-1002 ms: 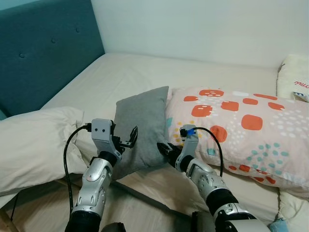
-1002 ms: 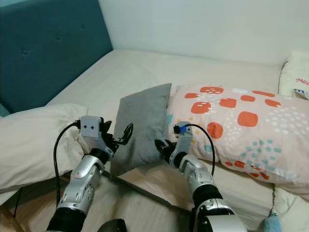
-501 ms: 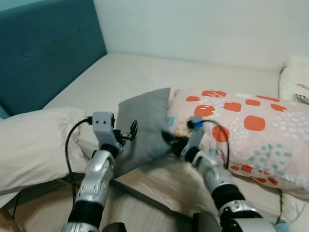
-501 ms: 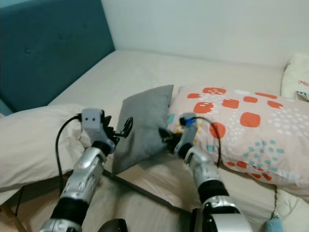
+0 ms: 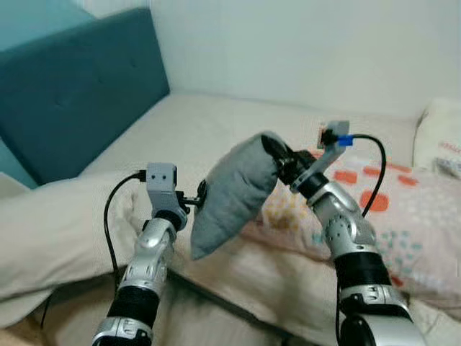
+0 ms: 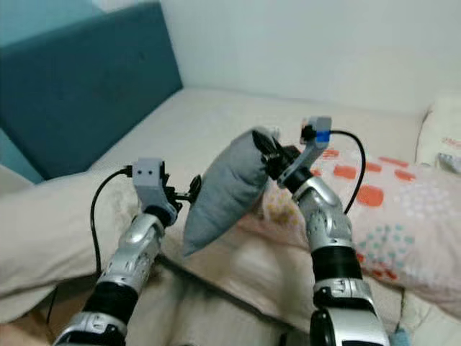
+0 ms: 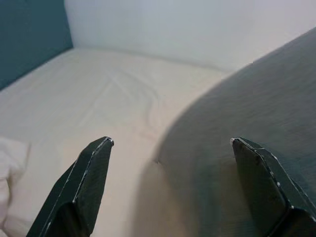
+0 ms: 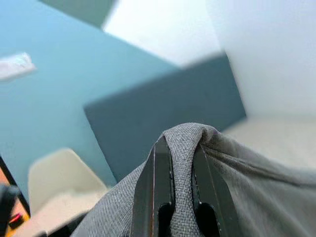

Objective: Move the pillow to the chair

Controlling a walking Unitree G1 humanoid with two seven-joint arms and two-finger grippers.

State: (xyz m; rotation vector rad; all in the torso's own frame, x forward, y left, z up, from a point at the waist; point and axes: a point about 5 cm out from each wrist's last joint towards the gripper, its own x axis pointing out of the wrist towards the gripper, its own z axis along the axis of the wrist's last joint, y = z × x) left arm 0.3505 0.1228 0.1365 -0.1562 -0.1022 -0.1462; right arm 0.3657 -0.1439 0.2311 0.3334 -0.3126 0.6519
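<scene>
"One pillow (image 5: 234,191), the grey one, was off the bed by then. A second before it had leaned against the patterned pillow (image 5: 403,216) with both grippers just beside its lower edge; half a second before, the right one had closed in on its side."

"And which gripper had it?"

"The right gripper (image 8: 174,170). Its two black fingers (image 8: 157,182) were pressed together with a fold of the grey cloth pinched between them, at the pillow's top corner. The rest of the pillow hung down and away from that gripper, toward the left arm."

"The left gripper (image 7: 170,170) wasn't holding?"

"No. Its fingers (image 7: 84,187) were spread wide, and the pillow's grey face lay just beyond them, nearer one finger than the other. I couldn't tell whether it touched the cloth."

"So the pick was done?"

"I'd say so. The lift was the change that mattered: the pillow was clear of the mattress (image 5: 194,122) and carried by one pinch. What was left was the carry. Past the right gripper I saw a pale chair (image 8: 54,182) below the teal headboard (image 8: 163,123), well apart from the pillow. A single fold is a thin hold, so it could have slipped on the way."
</scene>
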